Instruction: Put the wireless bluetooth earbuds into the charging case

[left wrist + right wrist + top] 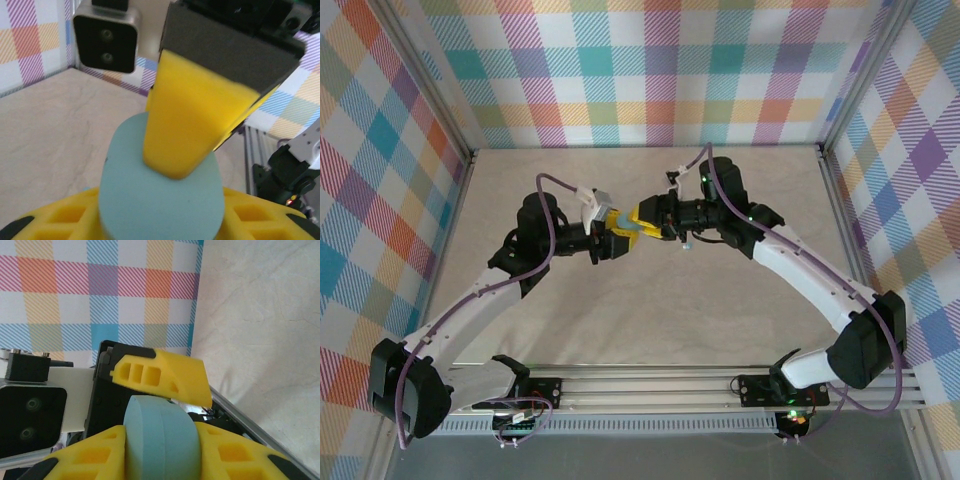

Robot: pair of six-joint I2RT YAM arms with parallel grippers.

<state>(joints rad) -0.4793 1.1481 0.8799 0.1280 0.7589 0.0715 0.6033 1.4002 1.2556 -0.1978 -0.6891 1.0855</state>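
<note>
Early stage: the charging case (628,229) hangs over the table's middle, pinched in the right tool (645,222) and flanked by the left tool (612,232), whose grip cannot be judged; one apparent earbud (687,243) lies nearby, uninserted.

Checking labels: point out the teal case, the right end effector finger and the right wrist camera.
Teal case (160,205): left wrist view, on its flat face.
Right end effector finger (192,115): left wrist view, on its yellow pad.
Right wrist camera (105,45): left wrist view, on its black front.
</note>
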